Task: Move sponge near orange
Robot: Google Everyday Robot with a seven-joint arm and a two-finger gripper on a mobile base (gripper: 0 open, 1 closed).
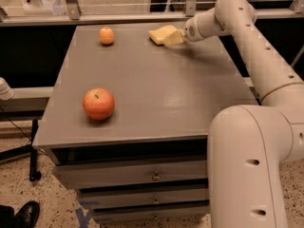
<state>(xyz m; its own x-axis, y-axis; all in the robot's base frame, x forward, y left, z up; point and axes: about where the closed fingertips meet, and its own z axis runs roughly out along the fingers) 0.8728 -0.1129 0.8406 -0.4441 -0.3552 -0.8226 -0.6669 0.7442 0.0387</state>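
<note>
The pale yellow sponge [161, 33] lies on the far right part of the grey table [156, 84]. The small orange [106, 35] sits at the far left of the tabletop, well apart from the sponge. My gripper [174, 37] is at the sponge's right end, low over the table, reaching in from the right on the white arm [247, 37]. Its pale tips overlap the sponge's right edge.
A larger red-orange apple [99, 103] sits near the front left of the table. Drawers [142, 175] are below the tabletop. A railing [118, 17] runs behind the table's far edge. A dark shoe [21, 215] is on the floor at bottom left.
</note>
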